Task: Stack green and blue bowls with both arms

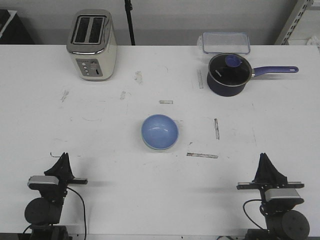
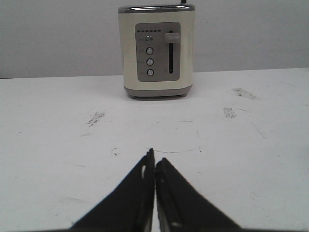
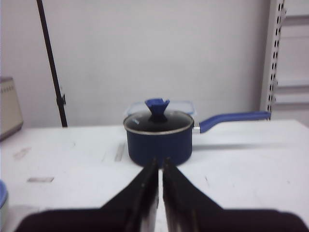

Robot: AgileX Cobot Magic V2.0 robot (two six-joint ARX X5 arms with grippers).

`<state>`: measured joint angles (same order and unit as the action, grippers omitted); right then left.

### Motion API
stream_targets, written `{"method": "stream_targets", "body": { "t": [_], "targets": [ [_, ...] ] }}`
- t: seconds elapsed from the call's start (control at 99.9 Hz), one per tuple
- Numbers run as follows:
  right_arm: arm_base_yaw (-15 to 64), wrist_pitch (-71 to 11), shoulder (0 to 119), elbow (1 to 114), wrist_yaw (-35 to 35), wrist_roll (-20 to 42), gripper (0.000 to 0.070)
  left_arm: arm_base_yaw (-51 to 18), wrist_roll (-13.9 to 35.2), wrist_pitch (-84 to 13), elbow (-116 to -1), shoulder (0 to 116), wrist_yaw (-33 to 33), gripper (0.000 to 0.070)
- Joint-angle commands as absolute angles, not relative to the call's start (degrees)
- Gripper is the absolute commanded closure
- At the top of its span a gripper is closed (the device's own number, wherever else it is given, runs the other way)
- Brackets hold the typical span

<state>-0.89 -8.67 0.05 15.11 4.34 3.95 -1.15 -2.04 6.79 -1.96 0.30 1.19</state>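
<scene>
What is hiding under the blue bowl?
A pale green rim peeks out below the blue bowl, so the green bowl sits underneath, with the blue one nested inside it. The rest of the green bowl is covered.

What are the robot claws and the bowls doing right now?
Left claw shut, empty. Right claw shut, empty. Blue bowl sits nested in green bowl, mid-table. Nothing near them.

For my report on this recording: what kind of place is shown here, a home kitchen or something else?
Probably a lab or test room staged with kitchenware, not a home: a scuffed white table with tape marks, bare wall, metal shelving, and a toaster and saucepan set out.
</scene>
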Motion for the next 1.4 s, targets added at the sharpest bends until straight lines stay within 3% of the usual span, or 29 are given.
{"method": "stream_targets", "body": {
  "t": [0.0, 0.2, 0.43, 1.391],
  "targets": [
    [-0.23, -3.01, 0.08, 11.73, 4.27, 4.67, 0.0695, -1.04, -2.11, 7.51, -0.67, 0.19, 1.06, 0.0698],
    [1.63, 3.86, 0.08, 4.69, 2.85, 4.64, 0.0696, -1.04, -2.11, 7.49, -0.67, 0.19, 1.06, 0.0699],
    [1.80, 5.19, 0.08, 0.71, 2.81, 4.67, 0.0696, -1.04, -2.11, 7.49, -0.67, 0.19, 1.06, 0.0698],
    [1.80, 6.85, 0.08, 0.71, 2.63, 4.49, 0.0695, -1.04, -2.11, 7.46, -0.67, 0.19, 1.06, 0.0698]
  ]
}}
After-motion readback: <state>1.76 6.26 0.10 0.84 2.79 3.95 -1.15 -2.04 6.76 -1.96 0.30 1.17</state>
